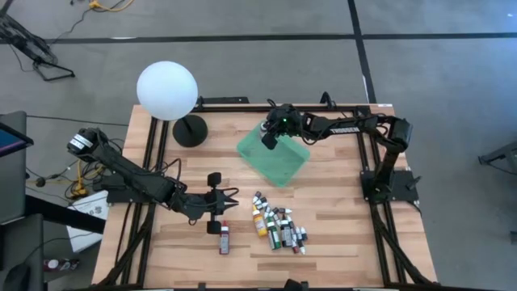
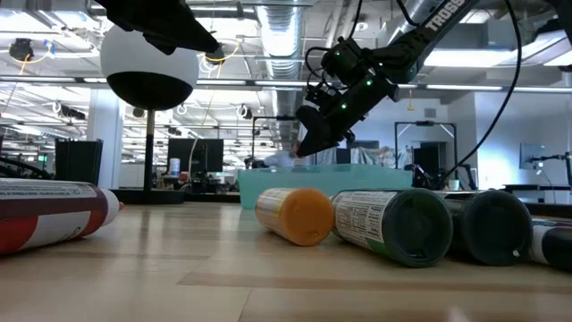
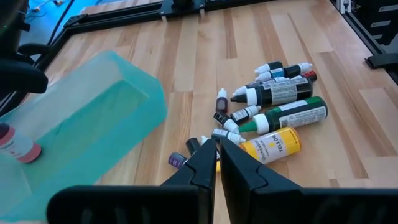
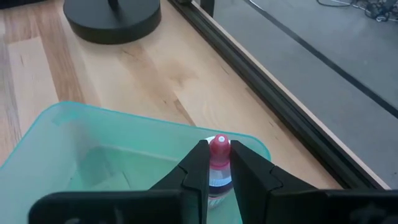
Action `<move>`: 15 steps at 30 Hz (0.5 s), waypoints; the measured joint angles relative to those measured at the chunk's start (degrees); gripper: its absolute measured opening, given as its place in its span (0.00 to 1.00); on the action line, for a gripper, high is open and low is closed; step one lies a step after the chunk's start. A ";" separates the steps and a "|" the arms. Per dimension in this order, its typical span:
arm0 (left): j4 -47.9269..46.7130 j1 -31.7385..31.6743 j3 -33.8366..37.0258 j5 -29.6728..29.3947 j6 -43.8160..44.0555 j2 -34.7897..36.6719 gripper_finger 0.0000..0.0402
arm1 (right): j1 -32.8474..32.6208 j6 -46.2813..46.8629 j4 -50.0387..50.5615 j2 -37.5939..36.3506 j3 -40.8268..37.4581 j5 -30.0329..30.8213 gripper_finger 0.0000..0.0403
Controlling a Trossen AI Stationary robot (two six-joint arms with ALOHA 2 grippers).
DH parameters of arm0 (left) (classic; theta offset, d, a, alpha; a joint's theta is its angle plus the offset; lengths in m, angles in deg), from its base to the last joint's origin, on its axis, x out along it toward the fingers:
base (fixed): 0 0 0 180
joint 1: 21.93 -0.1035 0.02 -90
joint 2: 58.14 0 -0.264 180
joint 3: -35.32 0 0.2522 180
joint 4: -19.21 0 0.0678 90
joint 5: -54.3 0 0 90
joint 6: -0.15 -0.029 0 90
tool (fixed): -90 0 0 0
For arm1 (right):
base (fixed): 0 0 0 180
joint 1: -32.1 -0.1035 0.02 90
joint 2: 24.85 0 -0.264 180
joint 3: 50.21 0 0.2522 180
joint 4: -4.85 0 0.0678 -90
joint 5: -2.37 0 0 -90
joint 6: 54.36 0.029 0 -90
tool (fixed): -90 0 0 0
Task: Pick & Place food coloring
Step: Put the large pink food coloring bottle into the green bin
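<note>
Right claw (image 4: 217, 163) carries a small red-capped bottle (image 4: 219, 149) over the translucent green plastic tray (image 1: 275, 158).
Its fingers pinch the bottle for release into the tray; the left claw (image 1: 229, 203), closed and empty, waits beside the bottle pile (image 1: 279, 226) near the tray.

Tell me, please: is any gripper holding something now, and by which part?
Yes. The right gripper, above the green tray, holds a small red-capped bottle by its cap. The left gripper holds nothing.

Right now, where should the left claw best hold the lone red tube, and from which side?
Grip the red tube across its mid-body, coming straight down from above. It lies flat on the table, apart from the pile, so both long sides look free for the fingers.
</note>
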 joint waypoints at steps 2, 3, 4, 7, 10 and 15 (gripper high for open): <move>-0.01 0.01 0.00 0.00 0.00 0.00 0.04 | 0.00 0.04 0.00 0.00 0.00 -0.05 0.13; -0.01 0.01 0.00 0.00 0.00 0.00 0.04 | 0.00 0.04 0.00 0.00 0.00 -0.24 0.13; -0.01 0.01 0.00 0.00 0.00 0.00 0.04 | 0.00 0.04 0.00 0.00 0.00 -0.52 0.13; -0.01 0.01 0.00 0.00 0.00 0.00 0.04 | 0.09 0.07 0.00 0.00 0.00 -1.65 0.13; -0.01 0.01 0.00 0.00 0.00 0.00 0.04 | 0.11 0.11 0.06 0.00 0.00 -1.75 0.13; -0.01 0.01 0.00 0.00 0.00 0.00 0.04 | 0.37 0.11 0.18 -0.02 0.00 -1.87 0.13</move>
